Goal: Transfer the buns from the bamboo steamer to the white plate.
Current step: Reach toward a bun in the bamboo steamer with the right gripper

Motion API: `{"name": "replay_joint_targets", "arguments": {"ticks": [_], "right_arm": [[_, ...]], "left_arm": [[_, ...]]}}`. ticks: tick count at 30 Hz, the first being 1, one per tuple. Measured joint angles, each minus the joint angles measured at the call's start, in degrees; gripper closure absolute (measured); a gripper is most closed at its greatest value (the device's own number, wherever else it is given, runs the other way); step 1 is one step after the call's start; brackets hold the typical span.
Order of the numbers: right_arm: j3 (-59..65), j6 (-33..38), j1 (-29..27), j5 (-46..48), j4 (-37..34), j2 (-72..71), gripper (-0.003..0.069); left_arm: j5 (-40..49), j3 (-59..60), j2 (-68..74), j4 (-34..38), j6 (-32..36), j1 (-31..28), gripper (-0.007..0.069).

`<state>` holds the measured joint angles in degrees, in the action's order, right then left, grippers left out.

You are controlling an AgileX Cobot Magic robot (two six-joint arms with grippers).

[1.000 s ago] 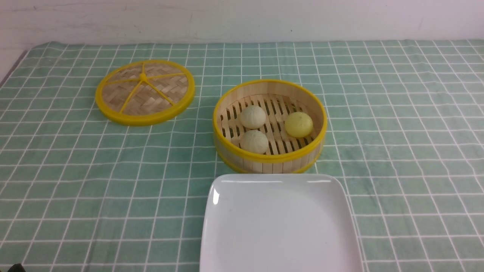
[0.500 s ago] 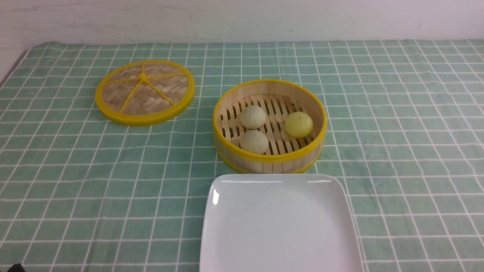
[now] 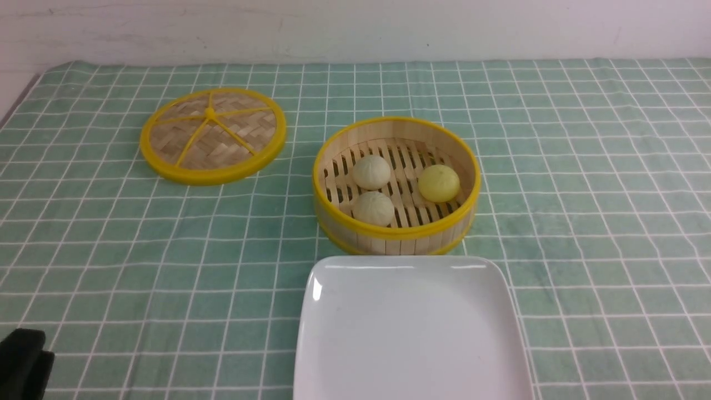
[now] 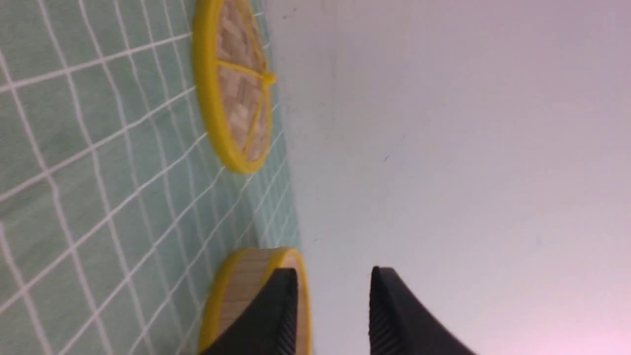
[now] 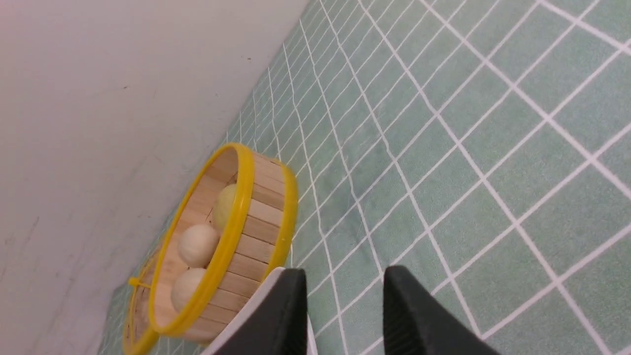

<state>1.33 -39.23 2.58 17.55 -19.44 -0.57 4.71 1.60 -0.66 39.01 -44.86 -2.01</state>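
Only the left arm has risen into view at the tabletop's near left corner. Jaws of the left gripper and right gripper stand apart, empty. Three buns sit in the bamboo steamer mid-table, behind the white plate at the near edge. A descending finger may catch the steamer's wall and tip it.

Left end effector, perhaps, mostly off-frame

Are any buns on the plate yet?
No: both cream buns and the yellow bun sit in the steamer; the plate is bare.
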Motion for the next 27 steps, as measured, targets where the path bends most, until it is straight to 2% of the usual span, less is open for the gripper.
{"name": "replay_joint_targets", "arguments": {"ticks": [3,6,9,13,15,16,18,21,22,24,27], "right_arm": [[-0.3,0.0,0.0,-0.1,-0.5,0.0,0.0421],[-2.9,0.8,0.0,-0.9,-0.6,0.0,0.0447],[-7.8,5.5,0.0,-2.2,1.4,0.9,0.0496],[-16.1,16.3,0.0,-0.5,5.3,8.2,0.0598],[-21.2,21.7,0.0,3.8,7.1,16.2,0.0653],[-21.6,22.1,0.0,4.3,7.1,16.2,0.0656],[-27.0,26.2,0.0,10.9,8.0,26.0,0.0662],[-34.1,30.3,0.0,19.2,7.9,38.1,0.0662],[-37.7,32.6,0.0,23.6,7.0,45.8,0.0661],[-41.0,35.8,0.0,27.8,4.7,52.4,0.0661],[-46.7,49.3,0.6,36.1,-5.8,66.3,0.0659]], "left_arm": [[-3.0,-0.5,0.0,0.9,0.1,0.1,0.0384],[1.2,-5.4,0.0,-2.8,4.8,1.1,0.0400],[6.2,-12.5,0.3,-8.4,12.2,1.5,0.0439],[16.3,-21.5,7.8,-13.6,20.4,1.7,0.0559],[24.9,-25.1,14.2,-15.0,24.2,1.7,0.0609],[25.8,-25.4,15.6,-15.1,24.6,1.7,0.0611],[35.1,-28.2,23.6,-15.7,28.8,1.7,0.0623],[43.7,-30.4,34.2,-15.5,33.8,1.7,0.0623],[45.1,-31.1,37.4,-15.2,35.9,1.7,0.0623],[46.4,-31.7,42.4,-14.4,38.2,1.7,0.0623],[46.7,-32.2,49.0,-12.1,40.9,1.7,0.0623]]}}
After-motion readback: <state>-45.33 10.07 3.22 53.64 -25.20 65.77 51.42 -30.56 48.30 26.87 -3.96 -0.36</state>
